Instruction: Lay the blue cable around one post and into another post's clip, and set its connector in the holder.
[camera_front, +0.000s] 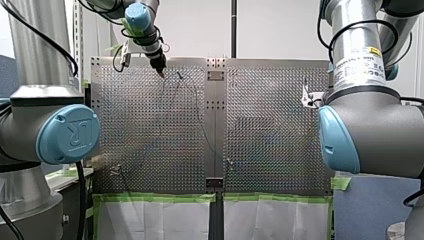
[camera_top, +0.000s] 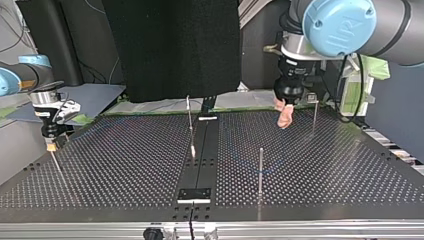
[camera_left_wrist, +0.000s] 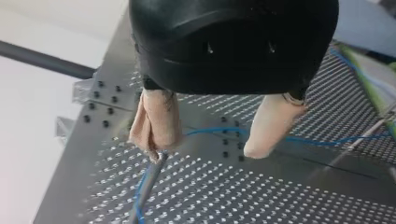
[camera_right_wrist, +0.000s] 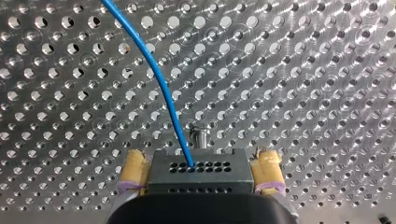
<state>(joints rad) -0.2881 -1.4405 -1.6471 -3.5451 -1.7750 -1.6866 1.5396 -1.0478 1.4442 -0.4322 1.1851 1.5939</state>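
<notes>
On the perforated metal table (camera_top: 350, 165): one thin blue cable (camera_right_wrist: 154, 77), one dark rectangular holed connector (camera_right_wrist: 205, 176) clamped by my right gripper (camera_right_wrist: 201, 161), two yellow pads. My left gripper (camera_left_wrist: 205, 149): two beige fingers spread wide, cable passing beneath, one fingertip at a thin metal post (camera_left_wrist: 148, 184).

In the right wrist view the blue cable (camera_right_wrist: 159, 84) is cut off by the frame edge well ahead of my right gripper (camera_right_wrist: 201, 164). The connector (camera_right_wrist: 198, 179) clamped between its pads hides the upper end of a metal pin (camera_right_wrist: 201, 138) just ahead. In the left wrist view my left gripper (camera_left_wrist: 205, 151) blocks part of the perforated table (camera_left_wrist: 243, 196) with its black body. The cable passes behind one spread finger (camera_left_wrist: 271, 123), and the post (camera_left_wrist: 148, 184) at the other's tip is blurred.
</notes>
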